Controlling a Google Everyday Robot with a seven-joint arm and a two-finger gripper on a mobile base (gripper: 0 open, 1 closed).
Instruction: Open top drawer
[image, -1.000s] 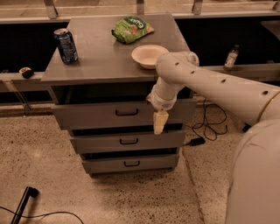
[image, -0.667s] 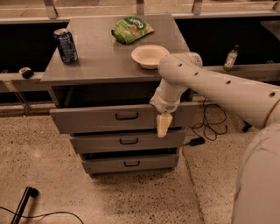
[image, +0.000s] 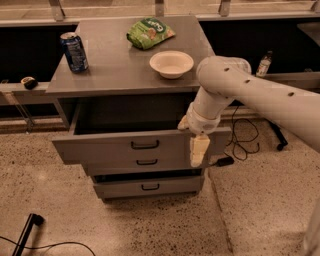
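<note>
Camera view looks down on a grey bench (image: 115, 70) with three grey drawers in its front. The top drawer (image: 110, 146), the widest and tallest of the three, with a flat grey front and a small black handle (image: 145, 145), stands pulled well out from the bench, so that its grey box interior lies open to view behind the front. The two narrower grey drawer fronts, the middle one (image: 120, 165) and the bottom one (image: 170, 186), sit further back below it.

The cream-coloured gripper (image: 198, 152) hangs at the end of the white robot arm (image: 235, 87), pointing downward against the right part of the top drawer's front, to the right of the handle. It is set wide; whether it is clasping the front's edge cannot be told.

On the bench top a blue soda can (image: 74, 52) stands upright near the left edge, a green crinkled snack bag (image: 149, 32) lies toward the back, and a pale round bowl (image: 171, 63) sits near the front right, just beside the arm. A black cable (image: 245, 142) trails on the speckled floor (image: 60, 210) to the right of the bench.
</note>
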